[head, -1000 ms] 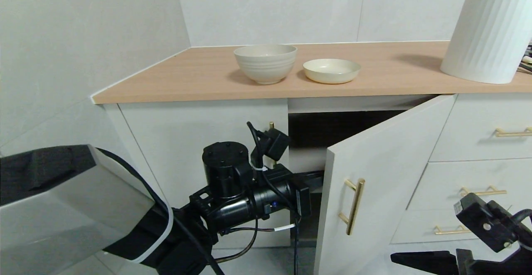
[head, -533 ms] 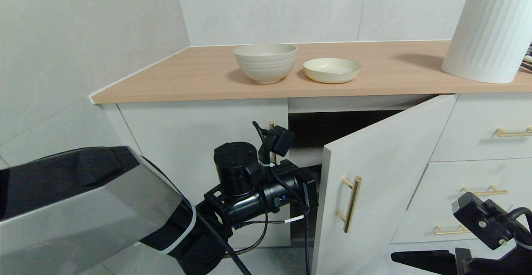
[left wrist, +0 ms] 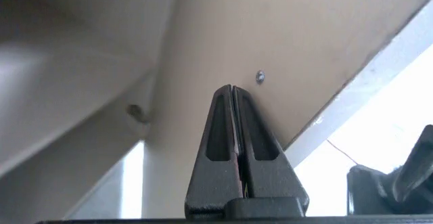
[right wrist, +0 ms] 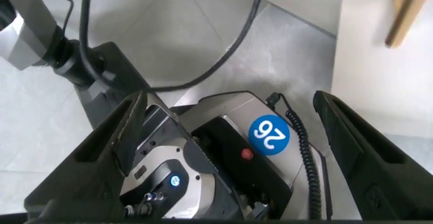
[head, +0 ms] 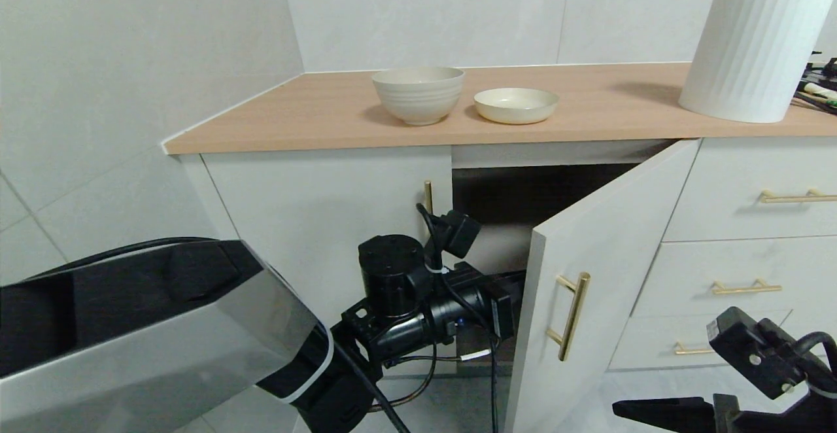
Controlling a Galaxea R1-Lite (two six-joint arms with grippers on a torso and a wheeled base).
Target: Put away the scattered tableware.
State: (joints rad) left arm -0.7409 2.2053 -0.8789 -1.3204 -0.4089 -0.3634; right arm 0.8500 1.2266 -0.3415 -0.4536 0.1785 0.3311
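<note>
A ribbed cream bowl and a shallow cream dish stand side by side on the wooden countertop. Below them, the right-hand cabinet door stands ajar. My left arm's wrist is low at the dark opening, and its front end is hidden behind the door's edge. In the left wrist view my left gripper is shut with nothing in it, its tips close to a pale panel with a small screw. My right gripper hangs open and empty above the floor, at the lower right in front of the drawers.
A tall white ribbed container stands on the counter at the right. Drawers with gold handles fill the cabinet's right side. The left cabinet door is closed. Tiled walls meet at the counter's left corner.
The whole head view has shifted, so the camera moved. My left wrist has moved right, closer to the gap behind the open door. The bowl and dish have stayed in place.
</note>
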